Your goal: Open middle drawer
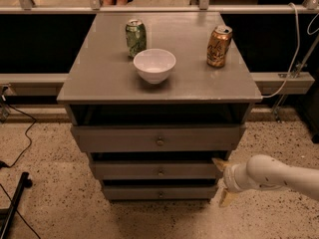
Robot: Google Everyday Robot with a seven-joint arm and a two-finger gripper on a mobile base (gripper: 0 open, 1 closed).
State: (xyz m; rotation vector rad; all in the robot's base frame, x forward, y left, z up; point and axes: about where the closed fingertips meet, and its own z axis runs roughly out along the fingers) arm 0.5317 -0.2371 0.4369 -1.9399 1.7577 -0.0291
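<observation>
The grey cabinet has three drawer fronts stacked one above the other, each with a small round knob. The middle drawer (149, 170) is the grey front between the tall top drawer (124, 139) and the narrow bottom drawer (139, 192). Its knob (160, 172) is at the centre. My gripper (222, 180) comes in from the right on a white arm. It is open, with one fingertip (218, 162) at the right end of the middle drawer front and the other lower down beside the bottom drawer. It holds nothing.
On the cabinet top (99, 78) stand a white bowl (154, 65), a green can (135, 38) and an orange can (219, 46). Cables run over the speckled floor at left (20, 138) and down the right (291, 59). A black stand foot (15, 198) is at lower left.
</observation>
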